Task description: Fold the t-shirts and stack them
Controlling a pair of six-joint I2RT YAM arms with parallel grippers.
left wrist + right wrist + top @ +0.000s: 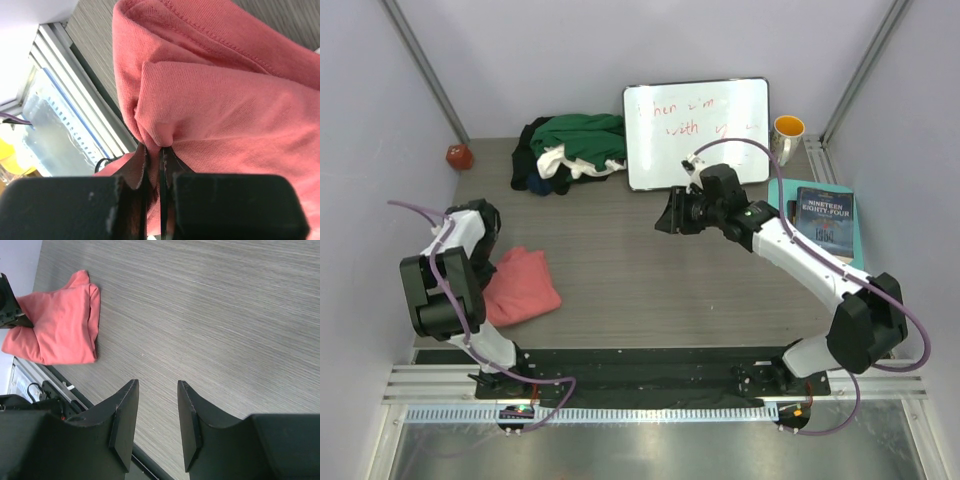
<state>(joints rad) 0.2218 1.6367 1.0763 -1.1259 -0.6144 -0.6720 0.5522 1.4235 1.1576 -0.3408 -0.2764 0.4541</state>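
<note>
Nearest us, at the near-left corner of the table [640, 290], we see the left gripper [154, 159] pinching a fold of the salmon-pink t-shirt [520, 285], which lies folded over on the wood. Mid-table, we find the right gripper [156, 390] hovering empty, jaws parted. Farthest, we note the dark green, white and black t-shirts [570, 150] heaped just beside the white board [698, 130].
</note>
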